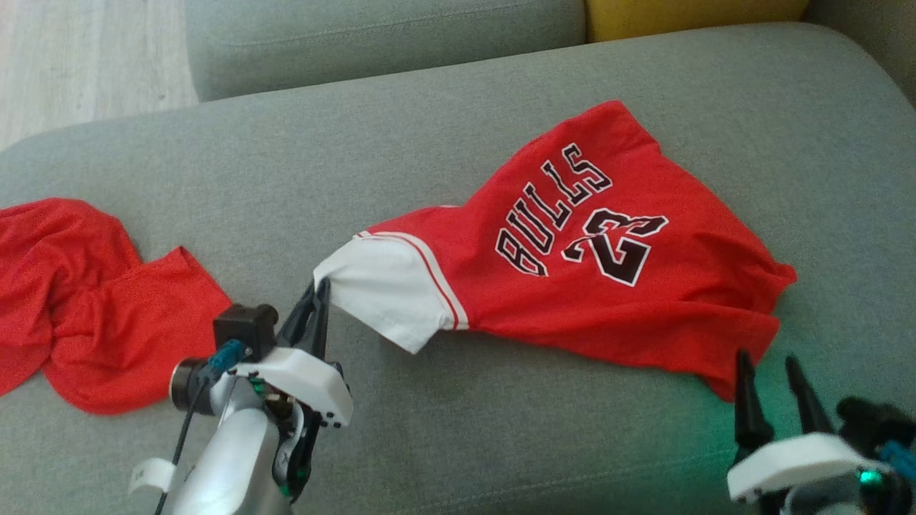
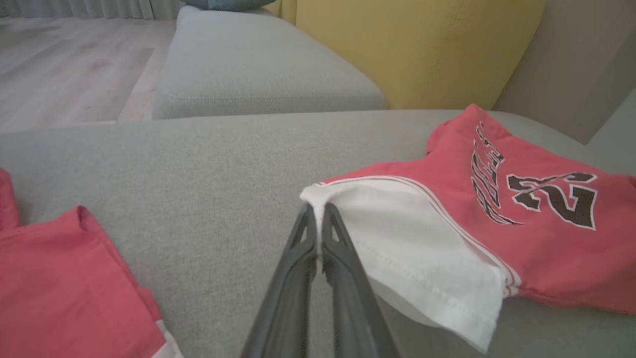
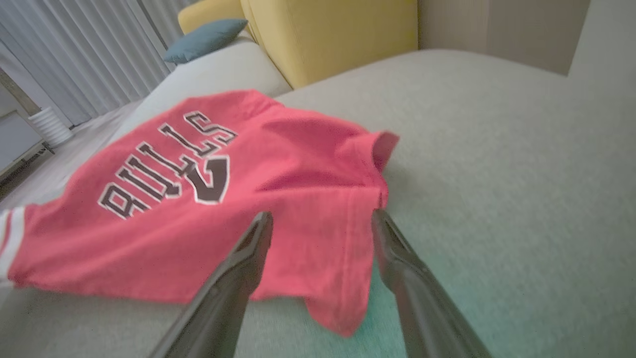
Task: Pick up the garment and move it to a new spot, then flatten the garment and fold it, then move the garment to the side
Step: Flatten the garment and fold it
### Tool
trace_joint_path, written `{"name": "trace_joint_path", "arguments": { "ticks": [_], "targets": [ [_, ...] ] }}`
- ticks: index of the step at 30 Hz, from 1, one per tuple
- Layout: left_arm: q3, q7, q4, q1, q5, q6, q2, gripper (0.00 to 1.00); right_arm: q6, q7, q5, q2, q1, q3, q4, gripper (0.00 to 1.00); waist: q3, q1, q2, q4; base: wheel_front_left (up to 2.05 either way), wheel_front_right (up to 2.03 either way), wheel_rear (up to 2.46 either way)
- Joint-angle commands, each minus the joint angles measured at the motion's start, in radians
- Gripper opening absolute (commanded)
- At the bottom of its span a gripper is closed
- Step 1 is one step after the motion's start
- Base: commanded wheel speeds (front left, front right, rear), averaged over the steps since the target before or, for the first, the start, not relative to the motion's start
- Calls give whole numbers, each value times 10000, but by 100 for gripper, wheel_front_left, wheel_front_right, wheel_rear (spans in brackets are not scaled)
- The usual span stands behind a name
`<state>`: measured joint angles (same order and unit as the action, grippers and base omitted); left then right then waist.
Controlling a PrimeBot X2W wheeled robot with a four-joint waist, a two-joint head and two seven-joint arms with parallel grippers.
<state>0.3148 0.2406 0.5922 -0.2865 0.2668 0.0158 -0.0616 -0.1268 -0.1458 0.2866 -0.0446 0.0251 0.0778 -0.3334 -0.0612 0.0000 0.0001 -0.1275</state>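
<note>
A wide grey upholstered sofa seat (image 1: 458, 443) takes up most of the scene. A yellow cushion (image 1: 694, 14) sits at the far right, with a strip of pale wooden floor (image 1: 86, 64) at the far left.

The task's thing, a red short-sleeved cotton shirt with "BULLS 23" printed in black and white (image 1: 565, 300), lies right of centre on the seat. It is loosely spread with its print facing up, and it is rumpled along its near edge and right side. Its white sleeve (image 1: 386, 290) points left.

The left gripper (image 1: 320, 286) has its jaws pressed together on the far corner of that sleeve, and the cloth there is drawn up into a small peak. The right gripper (image 1: 769, 361) sits at the near right with its jaws well apart. Its fingertips are just beside the shirt's near right corner, and in the right wrist view a flap of red hem lies between the fingers, not gripped.

A second crumpled red cloth garment (image 1: 93, 315) lies at the left edge, well apart from the shirt.

I judge the task to be at an early stage. One corner is pinched and the other is not yet taken. The shirt is neither smoothed flat nor folded, so the flattening, folding and setting aside look to be ahead.

Both garments lie straight on the upholstery, not in any basket or bin.
</note>
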Motion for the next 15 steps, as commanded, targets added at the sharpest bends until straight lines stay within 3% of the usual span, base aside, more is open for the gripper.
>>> {"name": "trace_joint_path", "arguments": {
  "ticks": [1,15],
  "targets": [
    [-371,147,-416,-161,11,-115,-150,0,-39,13,93,-56,-140,-212,205,100,38,0,-1,31,0,0,0],
    [-691,210,-1928,321,-236,-265,-146,0,-39,217,1845,-56,-939,-576,-2071,100,-28,0,-1,92,0,0,0]
  ]
}}
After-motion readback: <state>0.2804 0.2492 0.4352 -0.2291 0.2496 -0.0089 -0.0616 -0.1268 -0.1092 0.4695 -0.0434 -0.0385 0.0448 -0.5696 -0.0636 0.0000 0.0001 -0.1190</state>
